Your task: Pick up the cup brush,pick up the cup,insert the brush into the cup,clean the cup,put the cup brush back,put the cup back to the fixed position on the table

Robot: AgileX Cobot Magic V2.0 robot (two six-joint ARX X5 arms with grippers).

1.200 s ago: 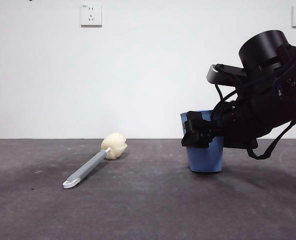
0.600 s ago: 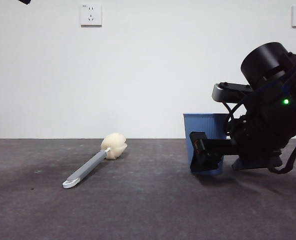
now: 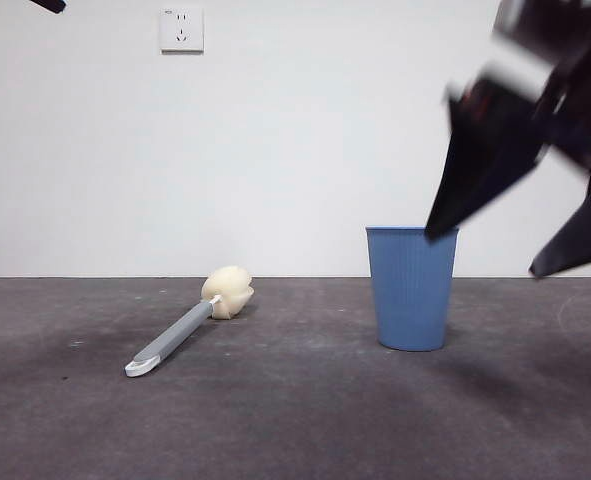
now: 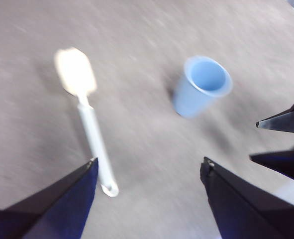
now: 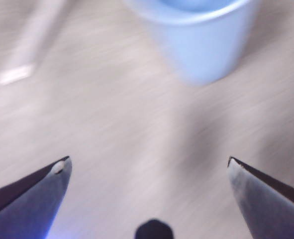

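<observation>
**Both pincers wide apart and empty; cup and brush rest on the counter**

No readable writing or brand shows on anything; the two white wall sockets [image 3: 181, 29] on the pale wall behind carry only tiny marks too small to make out.

The blue plastic tapered cup with fine vertical ribs [image 3: 411, 287] stands upright on the dark grey matte counter [image 3: 295, 420], right of centre in the front view. Nothing touches it. The cup brush, a slim grey handle with a white tip and a cream-yellow rounded sponge head [image 3: 190, 325], lies flat on the counter well apart from the cup, to its left in the front view, with the sponge head farther from the camera and the white tip nearer. Nothing stands between the two, and only a jaw tip of the right pincer hides a bit of the cup's rim from the front.

The right pincer [image 3: 490, 245] hangs above and just to the right of the cup in the front view, blurred, its two black jaws spread wide with nothing between them. Its wrist view shows the cup [image 5: 201, 35] beyond the jaws, clear of both.

The left pincer [image 4: 149, 167] is high over the counter, showing in the front view only as a black tip at the top left corner. Its jaws also stand wide apart and hold nothing; its wrist view looks down on the brush [image 4: 87, 114], the cup [image 4: 199, 87] and the right pincer's tips at the edge.
</observation>
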